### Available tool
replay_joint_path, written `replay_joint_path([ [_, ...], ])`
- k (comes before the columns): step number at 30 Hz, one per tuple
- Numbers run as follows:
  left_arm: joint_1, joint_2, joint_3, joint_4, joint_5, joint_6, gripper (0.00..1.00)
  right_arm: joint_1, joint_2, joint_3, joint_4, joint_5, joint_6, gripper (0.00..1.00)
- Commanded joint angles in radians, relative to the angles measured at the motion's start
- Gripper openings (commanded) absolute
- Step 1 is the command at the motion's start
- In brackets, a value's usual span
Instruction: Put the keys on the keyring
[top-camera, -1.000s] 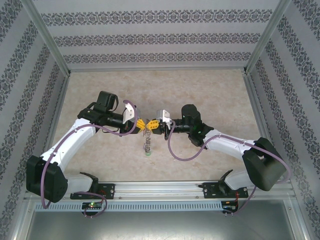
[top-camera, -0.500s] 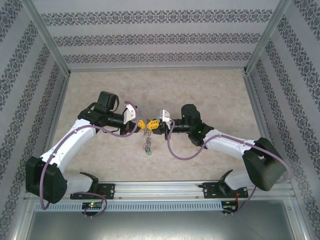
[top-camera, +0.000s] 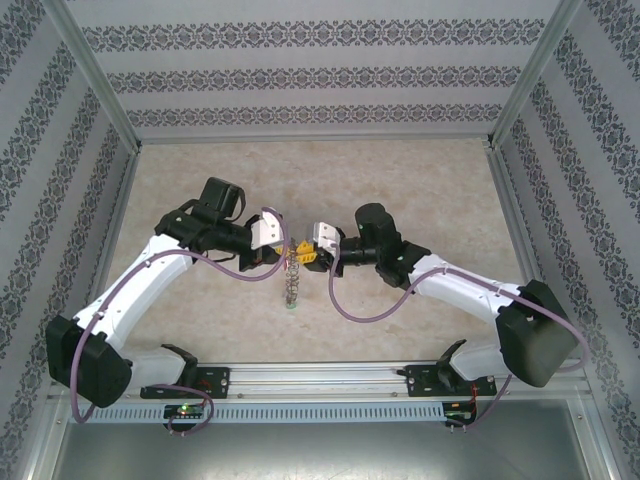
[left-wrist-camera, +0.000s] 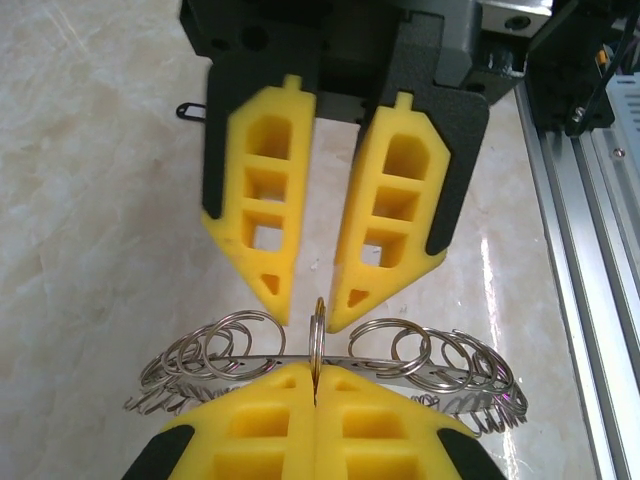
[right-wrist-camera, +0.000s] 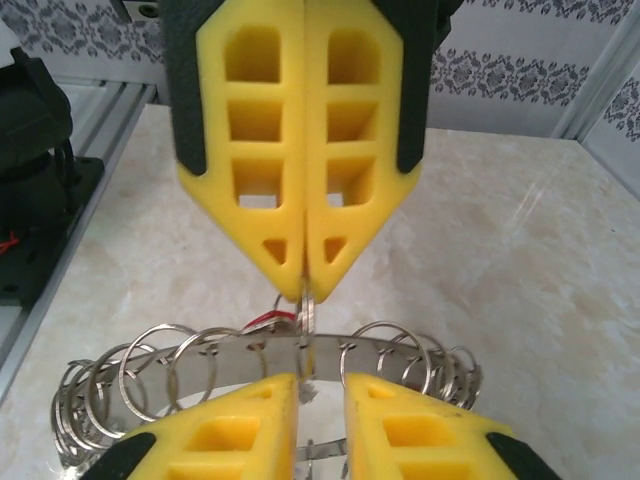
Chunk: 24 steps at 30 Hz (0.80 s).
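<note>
Left hand (left-wrist-camera: 315, 376) clamps the keyring (left-wrist-camera: 268, 362) at mid-frame; right hand (left-wrist-camera: 312, 315) stands slightly apart, gripping nothing (ring held aloft). Whether any key is threaded, I cannot tell.

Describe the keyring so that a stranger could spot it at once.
On the pale marbled table, look to the middle, where the left gripper and right gripper meet tip to tip. The keyring sits between them, pinched in the left gripper's shut yellow pads. Against that foam it is the flat grey metal band fringed with small wire loops.
</note>
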Motion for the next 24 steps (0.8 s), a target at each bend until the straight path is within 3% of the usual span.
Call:
replay_joint_path([
  [1,-0.022,0.016,0.039,-0.061,-0.021,0.046,0.0,0.001,-0.031,0.043,-0.084,0.017,-0.078,0.24],
  [9,-0.049,0.041,0.057,-0.072,-0.078,0.036,0.0,0.004,-0.021,0.077,-0.096,-0.019,-0.074,0.24],
  [24,-0.065,0.05,0.066,-0.055,-0.076,0.026,0.0,0.014,0.031,0.099,-0.118,-0.02,-0.091,0.24],
])
